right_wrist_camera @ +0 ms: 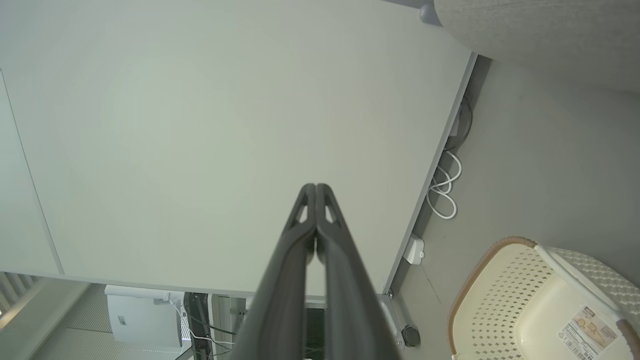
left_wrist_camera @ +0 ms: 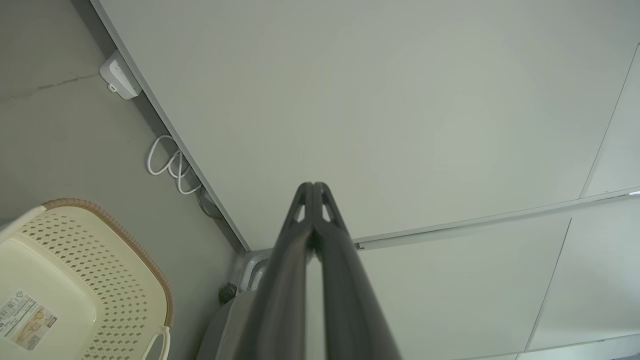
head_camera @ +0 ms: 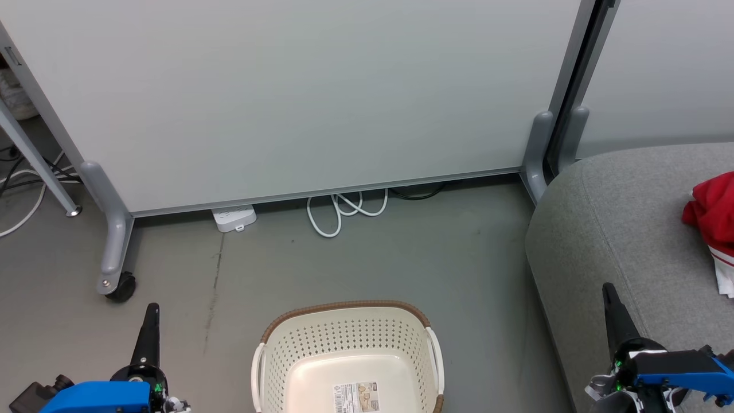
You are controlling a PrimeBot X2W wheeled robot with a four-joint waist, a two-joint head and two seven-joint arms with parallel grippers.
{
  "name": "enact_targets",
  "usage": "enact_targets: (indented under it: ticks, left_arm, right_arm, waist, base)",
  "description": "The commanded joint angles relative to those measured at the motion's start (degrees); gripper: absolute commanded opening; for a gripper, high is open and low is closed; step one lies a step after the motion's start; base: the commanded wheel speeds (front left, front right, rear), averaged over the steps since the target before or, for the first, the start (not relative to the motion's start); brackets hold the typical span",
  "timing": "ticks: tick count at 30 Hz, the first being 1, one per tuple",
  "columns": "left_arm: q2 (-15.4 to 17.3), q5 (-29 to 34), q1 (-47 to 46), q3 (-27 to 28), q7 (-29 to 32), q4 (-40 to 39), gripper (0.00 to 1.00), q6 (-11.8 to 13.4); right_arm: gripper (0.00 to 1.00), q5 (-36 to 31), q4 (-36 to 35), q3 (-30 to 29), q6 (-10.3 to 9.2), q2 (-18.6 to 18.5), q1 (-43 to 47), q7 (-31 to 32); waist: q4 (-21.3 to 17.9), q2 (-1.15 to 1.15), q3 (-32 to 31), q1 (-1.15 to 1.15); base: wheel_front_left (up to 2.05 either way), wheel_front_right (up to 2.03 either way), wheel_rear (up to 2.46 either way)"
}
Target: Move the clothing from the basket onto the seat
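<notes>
Found basket [head_camera: 344,335] empty | noted clothing [head_camera: 714,212] on seat [head_camera: 619,229] | left pincer [left_wrist_camera: 313,187], right pincer [right_wrist_camera: 316,189] pressed together, unladen | judged task done, 0 items left

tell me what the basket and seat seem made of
The basket looks like moulded cream plastic, faintly glossy, with punched holes; its brown rim looks woven, maybe plastic too. The seat looks like matte grey fabric upholstery, with fine grain and soft rounded edges.

The head camera looks down from above the basket [head_camera: 344,332], facing the white panel [head_camera: 315,97] beyond it. Each wrist camera sits beside the basket, aimed towards that panel; all three views share both.
</notes>
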Motion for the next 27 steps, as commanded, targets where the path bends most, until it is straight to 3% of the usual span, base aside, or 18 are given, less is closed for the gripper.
enact_targets:
  ticks: [1,27]
  left_arm:
    - [0.3,-1.0,-0.9,0.2,0.3,-0.6,0.00,-0.3]
    - [0.4,-11.6,-1.0,1.7,3.2,-1.5,0.00,-0.7]
  right_arm:
    - [0.00,1.0,-0.4,-0.1,-0.03,0.1,-1.0,0.5]
    - [0.00,11.5,-0.7,-0.8,-0.03,0.3,-1.7,3.3]
  waist:
    - [0.0,0.00,0.0,0.00]
    - [-1.2,0.00,0.5,0.00]
  base:
    - [0.00,0.00,0.00]
    - [0.00,0.00,0.00]
